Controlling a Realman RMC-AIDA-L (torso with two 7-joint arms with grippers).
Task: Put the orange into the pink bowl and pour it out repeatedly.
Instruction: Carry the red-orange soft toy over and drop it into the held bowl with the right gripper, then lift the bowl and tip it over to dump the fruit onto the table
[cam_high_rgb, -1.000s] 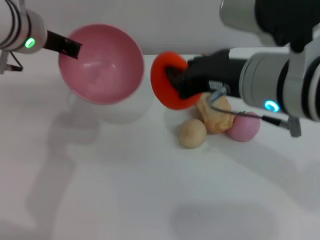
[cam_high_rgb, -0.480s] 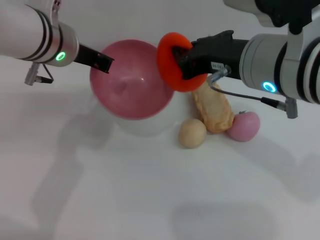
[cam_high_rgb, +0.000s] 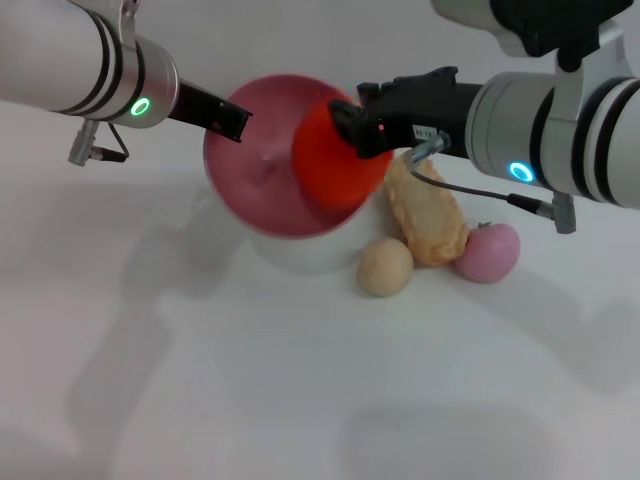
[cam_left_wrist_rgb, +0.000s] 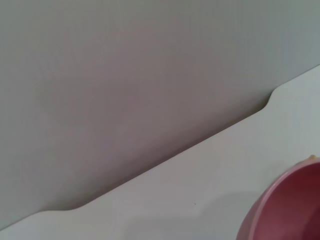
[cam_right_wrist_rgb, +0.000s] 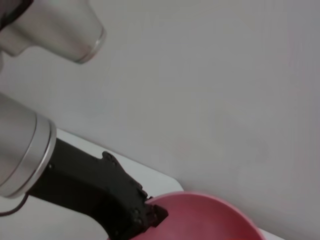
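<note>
From my head view the orange covers part of the pink bowl's inside. My left wrist view cuts the bowl off at the corner. The pastry toy sits half under the right arm.

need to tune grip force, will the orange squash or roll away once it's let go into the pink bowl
The orange looks smooth and round, but it probably gives under the right gripper rather than slipping. Being roundish, it may roll, but the deep pink bowl, held by the left gripper, should contain it.
</note>
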